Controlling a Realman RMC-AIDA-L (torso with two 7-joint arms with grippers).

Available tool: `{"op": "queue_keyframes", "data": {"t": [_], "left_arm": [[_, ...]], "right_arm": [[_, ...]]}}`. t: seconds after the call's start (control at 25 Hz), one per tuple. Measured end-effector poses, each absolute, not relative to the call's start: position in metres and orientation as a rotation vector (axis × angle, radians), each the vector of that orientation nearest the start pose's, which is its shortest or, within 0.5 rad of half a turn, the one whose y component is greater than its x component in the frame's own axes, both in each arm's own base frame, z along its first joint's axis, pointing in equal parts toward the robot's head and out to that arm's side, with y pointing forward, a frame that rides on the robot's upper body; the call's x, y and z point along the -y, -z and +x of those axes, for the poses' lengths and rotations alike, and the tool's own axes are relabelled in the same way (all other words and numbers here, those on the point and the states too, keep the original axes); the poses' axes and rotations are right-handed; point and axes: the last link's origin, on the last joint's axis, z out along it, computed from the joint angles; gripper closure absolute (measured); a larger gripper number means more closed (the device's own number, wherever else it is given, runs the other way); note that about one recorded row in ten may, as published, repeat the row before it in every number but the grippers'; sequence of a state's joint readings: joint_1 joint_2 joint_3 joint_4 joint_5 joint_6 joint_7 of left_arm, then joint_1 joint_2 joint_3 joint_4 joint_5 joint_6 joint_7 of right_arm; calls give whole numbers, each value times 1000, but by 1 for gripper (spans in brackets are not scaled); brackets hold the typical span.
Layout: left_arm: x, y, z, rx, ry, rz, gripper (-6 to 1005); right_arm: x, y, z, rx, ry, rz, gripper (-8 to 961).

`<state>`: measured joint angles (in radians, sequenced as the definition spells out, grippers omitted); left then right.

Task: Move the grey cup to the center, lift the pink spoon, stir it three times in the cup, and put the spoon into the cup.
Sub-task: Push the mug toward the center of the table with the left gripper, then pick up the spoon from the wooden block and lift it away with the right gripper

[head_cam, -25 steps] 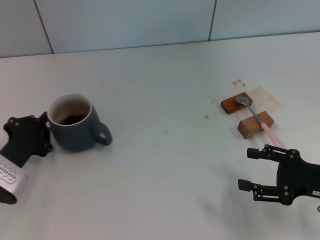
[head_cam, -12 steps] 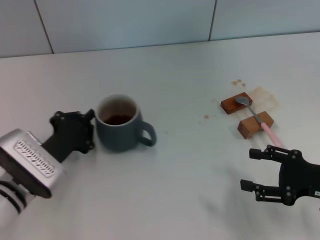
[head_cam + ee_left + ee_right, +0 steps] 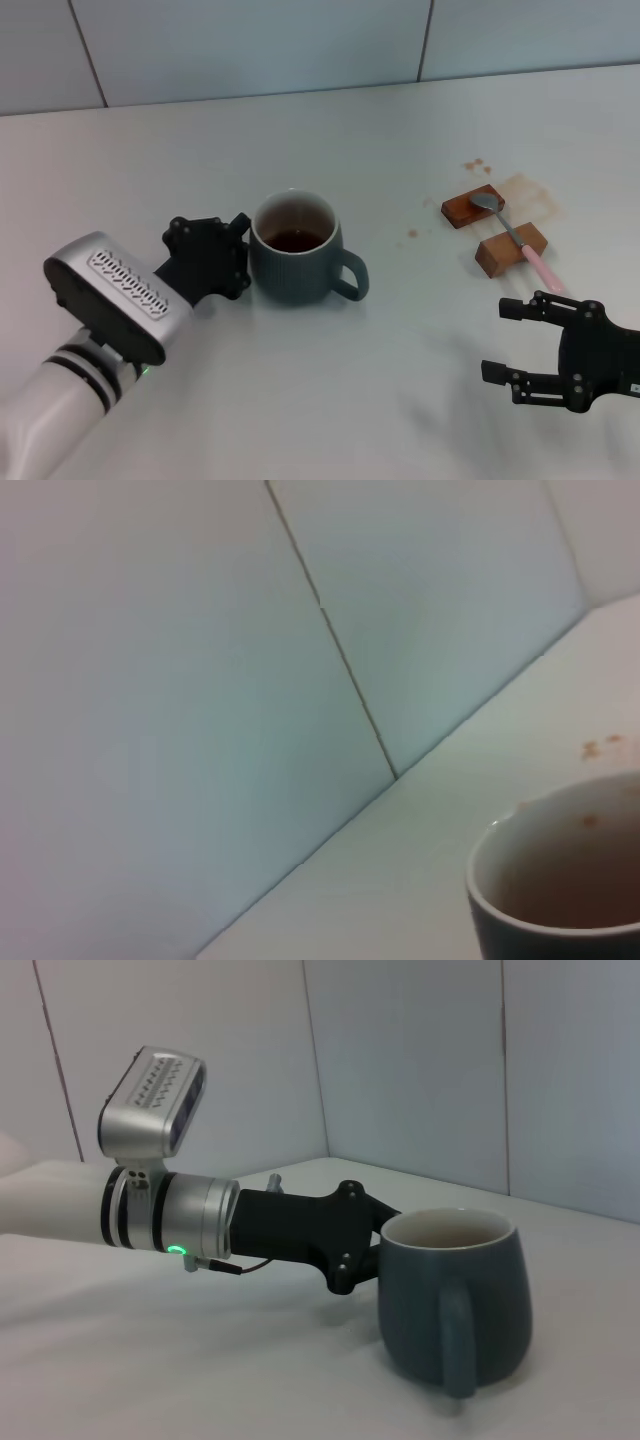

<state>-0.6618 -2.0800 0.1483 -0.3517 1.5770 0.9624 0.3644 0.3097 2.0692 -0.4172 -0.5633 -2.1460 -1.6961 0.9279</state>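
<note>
The left gripper (image 3: 243, 257) is pressed against the cup (image 3: 297, 261); it is closed and not holding it. Liquid could be spilled if the cup is tipped. Right of the cup, the right gripper (image 3: 508, 341) is held open near the spoon (image 3: 514, 237).

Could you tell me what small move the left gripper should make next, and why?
Probably one more short push rightward. The left gripper presses against the grey cup, which sits slightly left of the table's middle. The pink spoon lies untouched across the wooden blocks, the open right gripper waiting nearby.
</note>
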Motion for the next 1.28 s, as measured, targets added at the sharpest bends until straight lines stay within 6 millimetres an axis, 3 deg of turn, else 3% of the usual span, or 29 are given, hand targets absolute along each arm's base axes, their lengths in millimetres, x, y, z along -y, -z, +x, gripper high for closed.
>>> {"op": "queue_keyframes", "data": {"t": [0.28,0.48,0.68,0.72,0.76,0.84,0.92,0.96,1.12,1.28], "left_arm": [[-326,132,-246,152,393,-2177,1000],[-327,125,-257,278,422,-2120,1000],[-332,90,-285,377,534,-2041,1000],[-331,72,-295,380,601,-2047,1000],[-331,72,-295,380,601,-2047,1000],[-330,52,-304,387,669,-2074,1000],[-323,22,-313,372,732,-2173,1000],[-323,22,-313,372,732,-2173,1000],[-306,-13,-316,360,809,-2349,1000],[-285,-33,-318,367,859,-2484,1000]], "right_arm": [[-240,-8,340,-463,-678,-2616,159],[-240,-8,339,-461,-678,-2616,159],[-240,-8,339,-437,-673,-2618,160],[-240,-8,339,-431,-673,-2618,160],[-240,-8,339,-431,-673,-2618,160],[-241,-8,338,-428,-676,-2617,161],[-243,-9,337,-422,-685,-2609,161],[-243,-9,337,-422,-685,-2609,161],[-246,-8,335,-424,-693,-2606,161],[-248,-9,335,-427,-702,-2588,162]]}}
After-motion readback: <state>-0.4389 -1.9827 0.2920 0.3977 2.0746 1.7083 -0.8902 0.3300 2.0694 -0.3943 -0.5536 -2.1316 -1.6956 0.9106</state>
